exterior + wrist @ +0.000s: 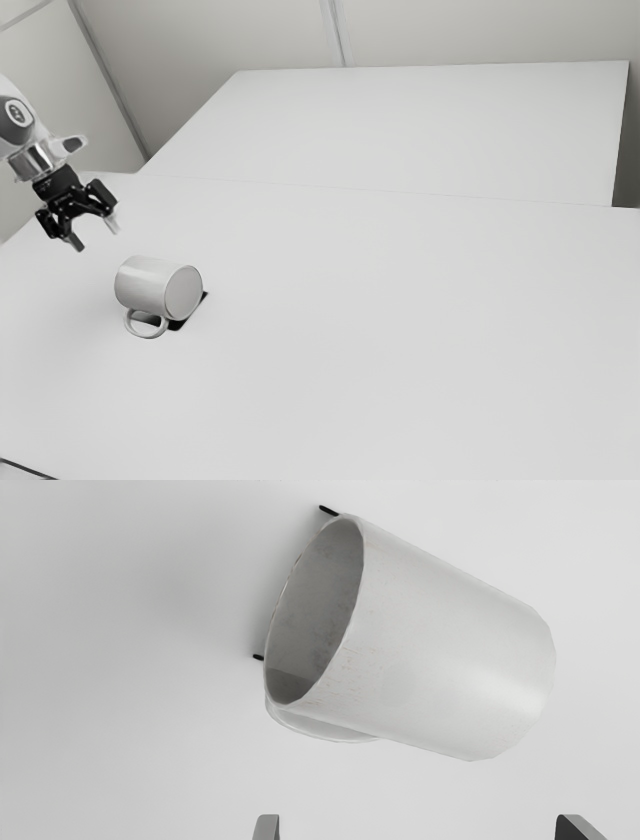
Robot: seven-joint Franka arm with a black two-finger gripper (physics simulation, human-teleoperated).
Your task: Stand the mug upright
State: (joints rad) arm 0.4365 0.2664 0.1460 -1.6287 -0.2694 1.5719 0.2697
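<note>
A white mug (145, 285) lies on its side on the white table (400, 320), near the pincer (94, 234) and toward the exterior view's right of it. Its round base (184, 292) faces the exterior view's right and somewhat toward the camera, while its open mouth (317, 605) is turned the other way, toward the arm's side. The handle (150, 336) is at the mug's lower side in the exterior view, and the wrist view shows part of it beyond the body, near the rim. Something flat and black (178, 325) lies at the table's surface beneath the mug; two small dark ends of it peek out beside the rim in the wrist view, and what it is I cannot tell. The pincer is raised above the table with its fingers (266, 828) spread wide apart, holding nothing, and neither finger touches the mug. The arm (30, 155) comes in from the exterior view's left. A second pale surface (420, 130) extends behind the table, and a thin dark line (28, 468) crosses the exterior view's lower left corner.
</note>
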